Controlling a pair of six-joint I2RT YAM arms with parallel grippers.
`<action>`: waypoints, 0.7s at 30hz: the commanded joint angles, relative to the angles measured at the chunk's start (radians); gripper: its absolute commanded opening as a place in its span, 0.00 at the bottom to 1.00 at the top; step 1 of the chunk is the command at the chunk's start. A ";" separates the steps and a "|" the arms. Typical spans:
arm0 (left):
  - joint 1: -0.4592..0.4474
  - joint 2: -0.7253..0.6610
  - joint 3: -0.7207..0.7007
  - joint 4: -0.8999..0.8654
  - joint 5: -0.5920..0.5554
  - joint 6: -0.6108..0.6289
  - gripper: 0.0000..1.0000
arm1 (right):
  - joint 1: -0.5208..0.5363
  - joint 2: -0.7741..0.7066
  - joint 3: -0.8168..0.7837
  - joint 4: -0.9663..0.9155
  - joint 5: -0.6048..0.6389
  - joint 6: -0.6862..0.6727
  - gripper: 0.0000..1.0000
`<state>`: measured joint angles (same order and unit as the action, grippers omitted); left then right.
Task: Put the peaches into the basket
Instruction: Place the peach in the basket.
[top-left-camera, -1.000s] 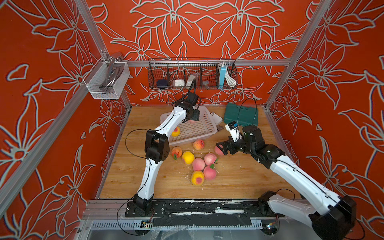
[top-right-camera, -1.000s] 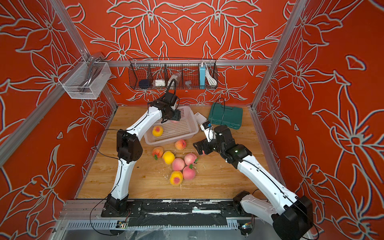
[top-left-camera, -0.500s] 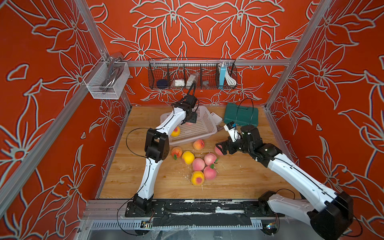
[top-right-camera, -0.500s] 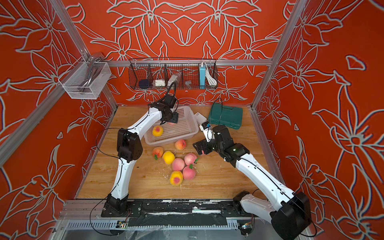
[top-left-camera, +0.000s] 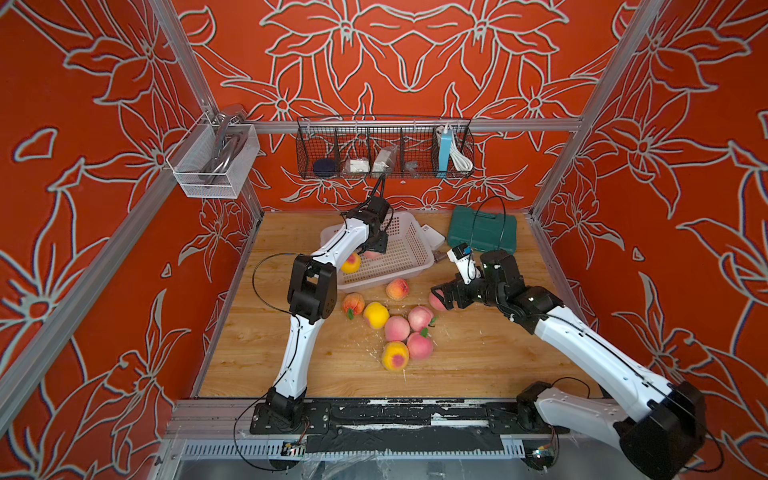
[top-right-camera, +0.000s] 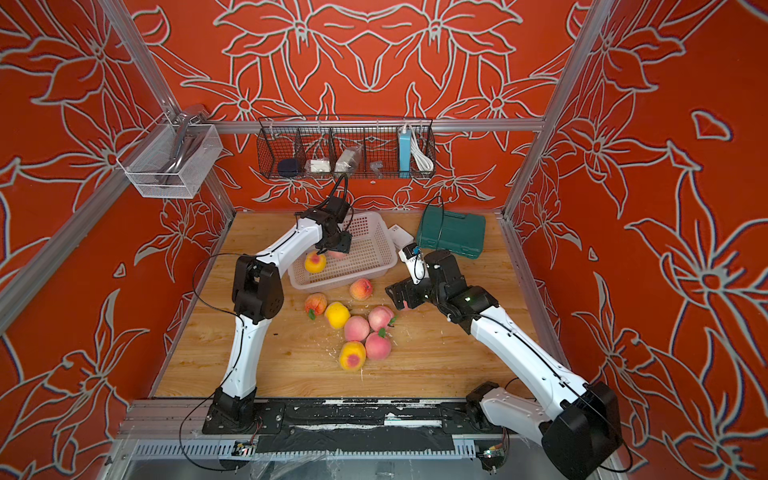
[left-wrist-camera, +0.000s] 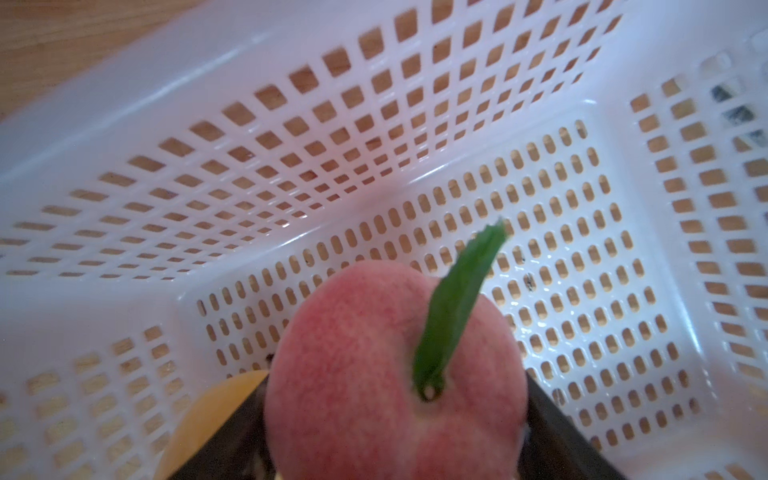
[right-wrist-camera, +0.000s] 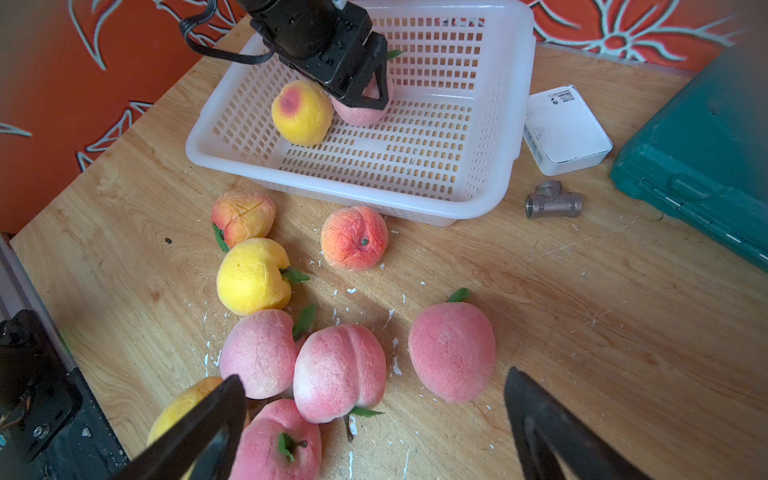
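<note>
Left wrist, pink peach masking left tool, yellow peach half-hidden

You'll find the basket toward the table's back with two peaches in it, one seemingly off its floor. Eight more lie just before it, and the case lies to its right.

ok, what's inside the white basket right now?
One yellow-orange peach lies on the basket floor. Beside it is a pink peach, gripped by the left end effector, which hides whether that peach touches the floor.
</note>
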<state>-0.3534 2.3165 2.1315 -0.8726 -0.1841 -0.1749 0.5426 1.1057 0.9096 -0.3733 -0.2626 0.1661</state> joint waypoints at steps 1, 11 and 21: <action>0.007 0.021 -0.004 0.007 -0.015 0.010 0.64 | -0.004 0.008 0.003 0.012 0.004 -0.016 0.99; 0.011 0.030 -0.042 0.030 -0.009 0.000 0.65 | -0.006 0.013 0.000 0.016 -0.001 -0.013 0.99; 0.013 0.040 -0.045 0.032 0.008 -0.005 0.69 | -0.009 0.016 0.001 0.017 0.000 -0.017 0.99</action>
<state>-0.3466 2.3306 2.0937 -0.8436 -0.1822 -0.1772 0.5407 1.1194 0.9096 -0.3656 -0.2630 0.1654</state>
